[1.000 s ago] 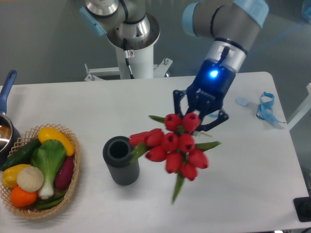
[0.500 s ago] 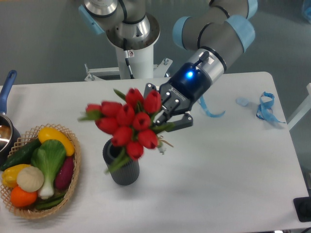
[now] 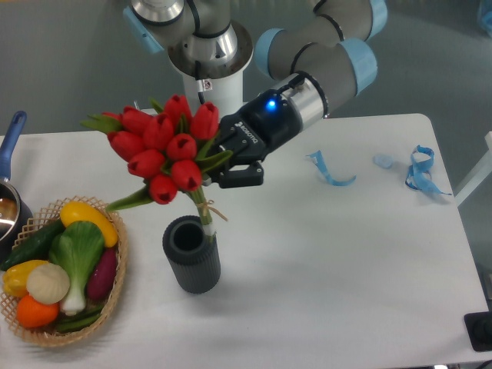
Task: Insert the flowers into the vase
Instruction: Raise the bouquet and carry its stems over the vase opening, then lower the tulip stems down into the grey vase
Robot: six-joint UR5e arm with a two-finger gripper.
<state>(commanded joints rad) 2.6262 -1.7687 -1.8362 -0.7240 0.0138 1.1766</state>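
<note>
Right now, from the fixed camera, your end effector (image 3: 219, 160) is clenched on the flowers (image 3: 163, 150), gripping the bunch just under the red heads, with its body reaching in from the right. You can see the blooms leaning up and to the left, high over the table (image 3: 346, 261). Their tied stems slant down to the right rim of the vase (image 3: 191, 254), which stands upright below; whether the stem ends are inside the mouth, you cannot tell. Left of the vase sits a wicker basket (image 3: 115, 288) of vegetables. Blue ribbon (image 3: 329, 171) lies on the table to the right.
</note>
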